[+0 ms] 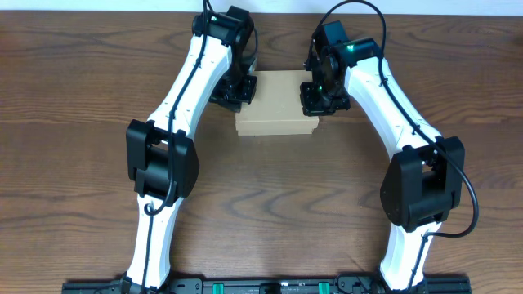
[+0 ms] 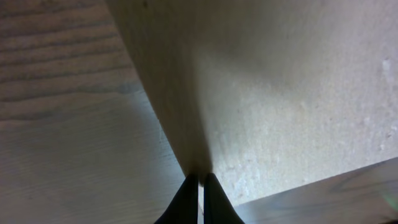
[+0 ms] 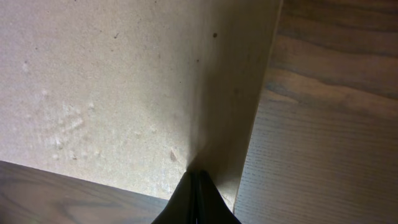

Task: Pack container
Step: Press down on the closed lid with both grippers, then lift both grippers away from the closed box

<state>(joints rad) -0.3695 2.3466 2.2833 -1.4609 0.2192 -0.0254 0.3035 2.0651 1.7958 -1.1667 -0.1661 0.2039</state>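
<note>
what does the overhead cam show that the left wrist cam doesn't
Only overhead: both arms, the whole cardboard box, lid down, and the right gripper at its right end. Only left wrist: the left gripper with its shut tips touching the box top near its edge. Both: the box on the wooden table.
</note>
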